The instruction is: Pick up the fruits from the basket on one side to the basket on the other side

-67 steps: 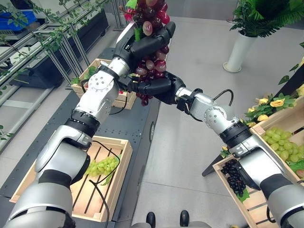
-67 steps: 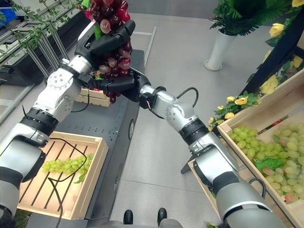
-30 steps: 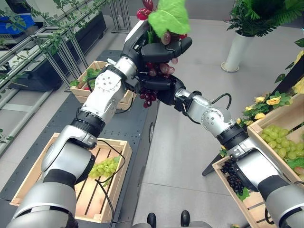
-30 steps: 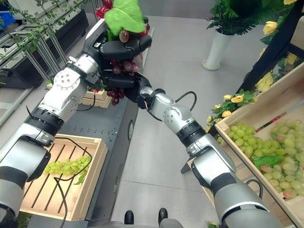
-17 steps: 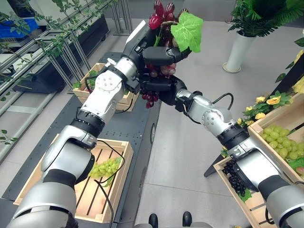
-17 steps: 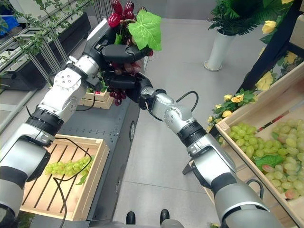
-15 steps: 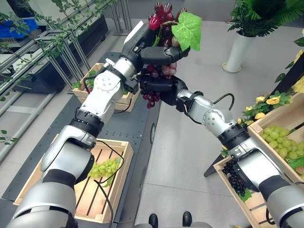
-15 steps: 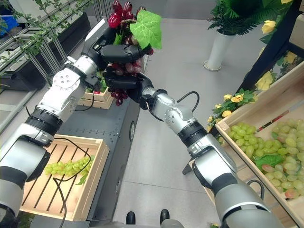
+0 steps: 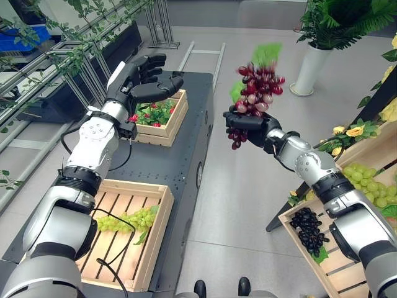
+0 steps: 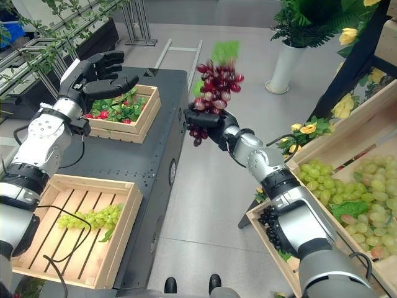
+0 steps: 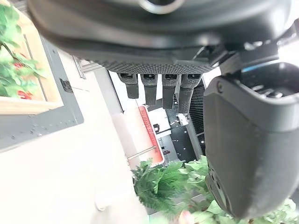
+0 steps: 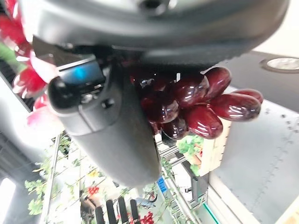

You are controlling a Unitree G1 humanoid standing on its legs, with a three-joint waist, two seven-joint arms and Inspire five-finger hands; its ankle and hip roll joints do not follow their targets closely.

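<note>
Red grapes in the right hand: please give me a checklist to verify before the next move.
1. Right hand curled round the red grapes: ok.
2. Whole bunch held clear of the black table, over the floor: ok.
3. Left hand open and off the bunch: ok.
4. Left hand holds nothing, above the crate of leaves and red fruit: ok.
5. Firmness of the grip: cannot tell.
6. Free space in the crate with dark grapes on the right: ok.
</note>
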